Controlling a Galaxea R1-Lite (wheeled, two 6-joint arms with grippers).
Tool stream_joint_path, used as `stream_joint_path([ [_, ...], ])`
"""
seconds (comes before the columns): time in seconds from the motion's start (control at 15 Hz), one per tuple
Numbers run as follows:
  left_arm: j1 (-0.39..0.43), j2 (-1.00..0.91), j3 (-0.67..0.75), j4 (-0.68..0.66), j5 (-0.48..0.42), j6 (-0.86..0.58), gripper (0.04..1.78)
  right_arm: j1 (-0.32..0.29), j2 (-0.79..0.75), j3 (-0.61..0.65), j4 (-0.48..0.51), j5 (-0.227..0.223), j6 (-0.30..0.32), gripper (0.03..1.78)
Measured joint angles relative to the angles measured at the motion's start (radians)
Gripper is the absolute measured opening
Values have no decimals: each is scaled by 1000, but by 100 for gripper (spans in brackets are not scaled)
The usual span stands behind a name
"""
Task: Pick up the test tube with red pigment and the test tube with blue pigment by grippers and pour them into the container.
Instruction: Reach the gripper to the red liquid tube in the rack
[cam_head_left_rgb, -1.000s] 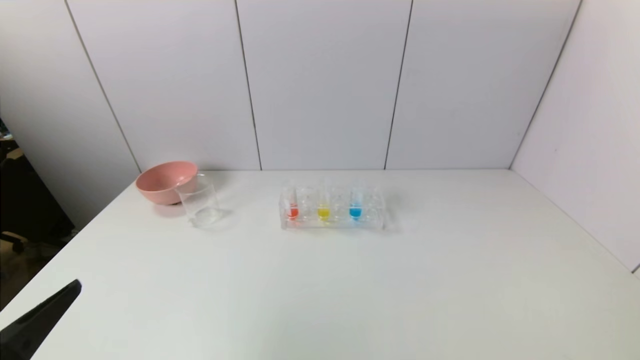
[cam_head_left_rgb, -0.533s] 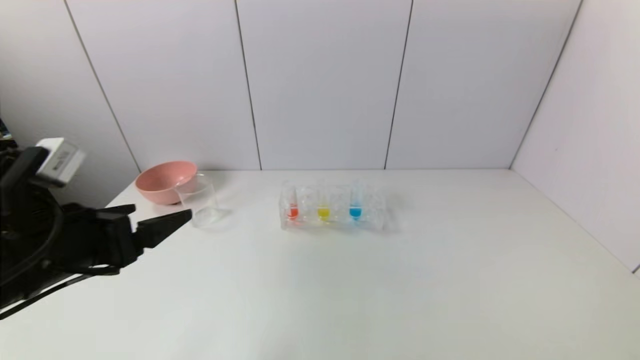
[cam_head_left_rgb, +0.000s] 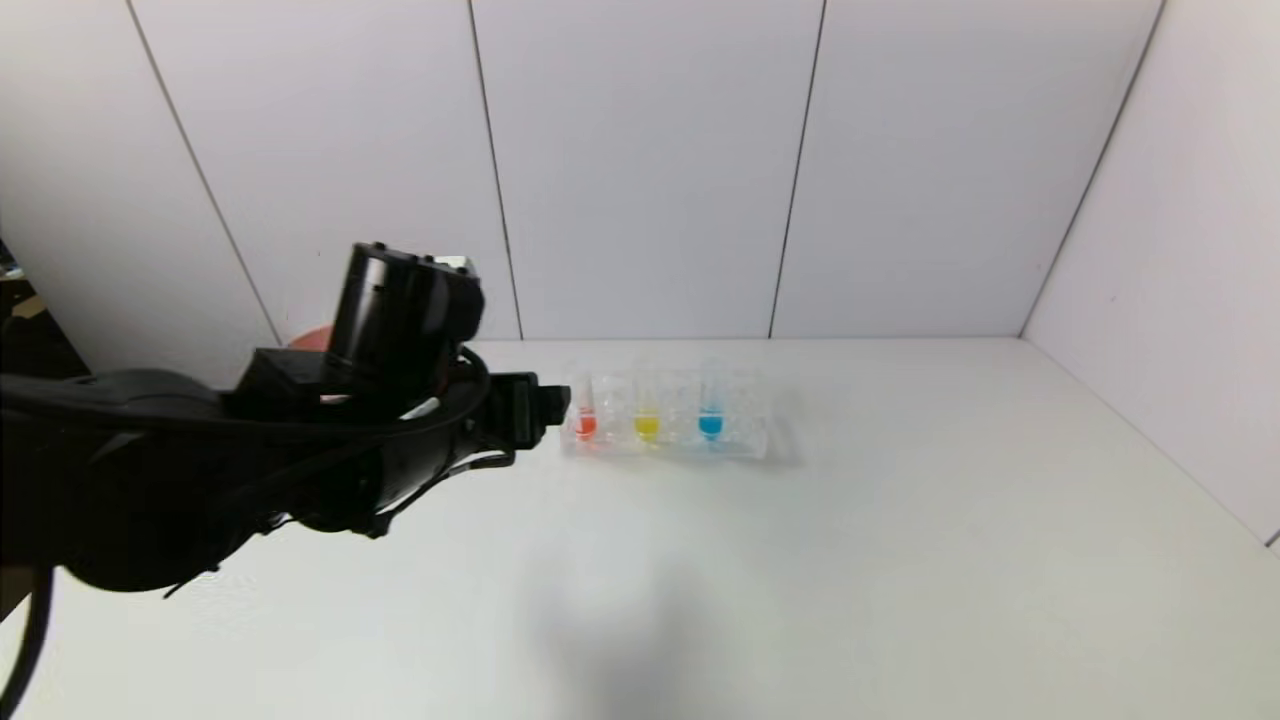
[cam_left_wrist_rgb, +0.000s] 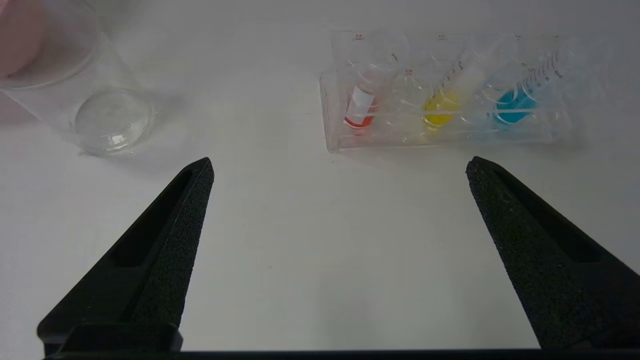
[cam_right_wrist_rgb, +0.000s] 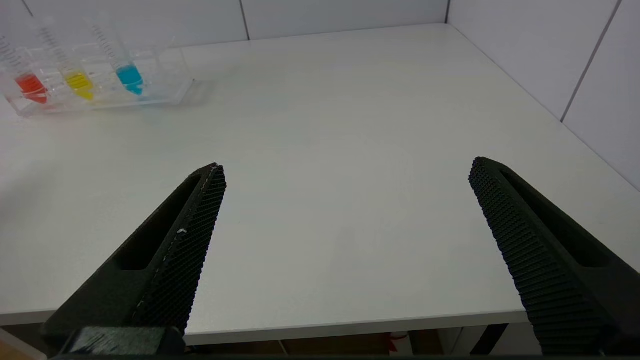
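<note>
You had the left gripper (cam_left_wrist_rgb: 340, 167) out over the table (cam_head_left_rgb: 900, 560), its fingers (cam_left_wrist_rgb: 170, 240) spread wide apart with nothing between them, pointing toward the rack's left end. In the head view its tip sat just beside the clear rack (cam_head_left_rgb: 667, 425), level with the red tube. The rack stood toward the table's far edge, about midway along it. In it the test tube with red pigment (cam_head_left_rgb: 586, 415) sat at the left end, a yellow tube (cam_head_left_rgb: 647, 418) in the middle, and the test tube with blue pigment (cam_head_left_rgb: 711, 413) to the right; all three were seated in their holes, untouched. The container (cam_left_wrist_rgb: 87, 95) stood on the table toward the far left corner, apart from the rack, with the pink bowl (cam_left_wrist_rgb: 20, 35) right behind it; from the head camera your left arm hid both almost wholly. Your right gripper (cam_right_wrist_rgb: 345, 170) hung back at the table's near edge, well apart from the rack, fingers (cam_right_wrist_rgb: 175, 250) likewise spread wide and holding nothing.
</note>
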Motion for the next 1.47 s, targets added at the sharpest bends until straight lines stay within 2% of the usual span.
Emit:
stream_joint_path([
  [0.13,-43,84,-97,86,85,-72,176,0,0,0,0,0,0,177],
  [0.27,-72,157,-163,109,149,-99,176,0,0,0,0,0,0,177],
  [0.6,-88,267,-224,79,188,-98,176,0,0,0,0,0,0,177],
  [0.87,-64,358,-254,-16,227,-55,176,0,0,0,0,0,0,177],
  [1.27,-14,479,-262,-332,223,139,176,0,0,0,0,0,0,177],
  [1.47,-11,514,-259,-388,221,151,176,0,0,0,0,0,0,177],
])
